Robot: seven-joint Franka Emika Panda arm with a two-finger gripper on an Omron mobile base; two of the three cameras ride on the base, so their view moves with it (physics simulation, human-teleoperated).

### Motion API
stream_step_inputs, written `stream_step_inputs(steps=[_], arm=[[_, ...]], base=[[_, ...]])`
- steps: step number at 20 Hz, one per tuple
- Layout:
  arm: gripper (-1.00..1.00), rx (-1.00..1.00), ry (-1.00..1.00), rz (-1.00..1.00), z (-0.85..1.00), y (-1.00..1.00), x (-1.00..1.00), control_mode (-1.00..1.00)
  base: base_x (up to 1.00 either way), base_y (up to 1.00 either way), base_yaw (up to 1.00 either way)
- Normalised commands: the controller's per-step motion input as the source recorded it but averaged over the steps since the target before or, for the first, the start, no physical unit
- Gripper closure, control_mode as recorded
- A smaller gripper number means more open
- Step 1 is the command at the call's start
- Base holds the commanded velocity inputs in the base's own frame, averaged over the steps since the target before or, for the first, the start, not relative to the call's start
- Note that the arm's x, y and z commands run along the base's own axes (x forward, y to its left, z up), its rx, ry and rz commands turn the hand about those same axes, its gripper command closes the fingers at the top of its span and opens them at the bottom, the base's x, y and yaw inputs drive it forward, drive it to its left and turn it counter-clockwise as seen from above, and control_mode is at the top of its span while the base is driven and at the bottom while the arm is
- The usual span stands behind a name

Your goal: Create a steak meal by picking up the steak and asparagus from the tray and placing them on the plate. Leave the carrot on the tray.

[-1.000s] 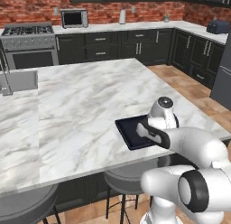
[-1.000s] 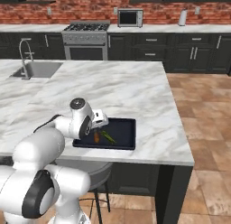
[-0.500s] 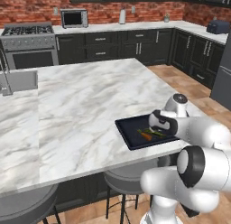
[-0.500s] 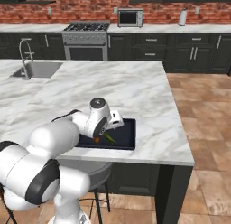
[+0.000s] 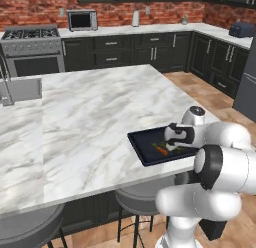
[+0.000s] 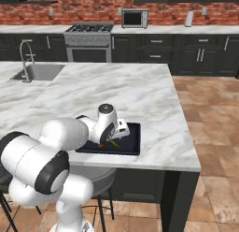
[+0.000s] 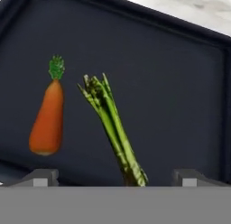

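Two vegetables lie apart on the matte navy tray (image 7: pixel 171 83) — tapered orange carrot (image 7: pixel 47 121) at nine o'clock, fibrous green asparagus (image 7: pixel 113 128) centred between the spread, empty gripper (image 7: pixel 115 178) tips.

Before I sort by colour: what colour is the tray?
Dark navy-black tray, best in the hand view.

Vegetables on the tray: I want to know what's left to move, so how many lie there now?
2. The carrot and the asparagus lie side by side, apart, on the tray; the arm in the base views may hide more.
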Motion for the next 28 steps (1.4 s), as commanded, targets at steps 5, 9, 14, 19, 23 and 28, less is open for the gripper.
stream_step_inputs(steps=[5,9,14,19,23,28], arm=[[-1.00,0.00,0.10,0.02,-0.31,0.00,0.29,-1.00],[-1.00,0.03,0.10,0.04,-0.19,-0.13,0.50,-1.00],[-1.00,0.01,0.05,0.05,-0.32,-0.13,0.41,-1.00],[-1.00,0.00,0.00,0.05,-0.52,-0.02,0.21,-1.00],[1.00,0.00,0.00,0.04,-0.52,0.04,0.03,-1.00],[1.00,0.00,-0.01,0.00,-0.10,0.12,-0.22,-1.00]], base=[[0.00,0.00,0.00],[0.00,0.00,0.00],[0.00,0.00,0.00],[0.00,0.00,0.00],[0.00,0.00,0.00],[0.00,0.00,0.00]])
